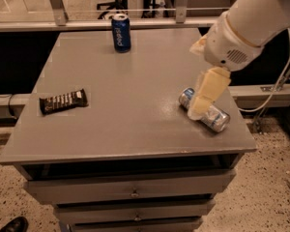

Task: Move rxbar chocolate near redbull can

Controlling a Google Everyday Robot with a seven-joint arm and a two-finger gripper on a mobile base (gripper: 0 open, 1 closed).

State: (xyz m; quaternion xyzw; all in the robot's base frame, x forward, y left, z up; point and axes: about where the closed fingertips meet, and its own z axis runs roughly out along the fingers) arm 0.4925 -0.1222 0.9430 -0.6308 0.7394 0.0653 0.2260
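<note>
Grey counter (135, 134) with drawers fills the frame. At left lies the rxbar chocolate (63, 101), ungrasped; at right, well apart, the redbull can (218, 120) lies on its side. The pincer (209, 92) hangs over the can, fully open. Judged: approach stage; next move requires crossing left to the bar.

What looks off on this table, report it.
The redbull can lies tipped on its side near the front right corner of the table, unlike the upright Pepsi can at the back. The tool hangs over it.
</note>
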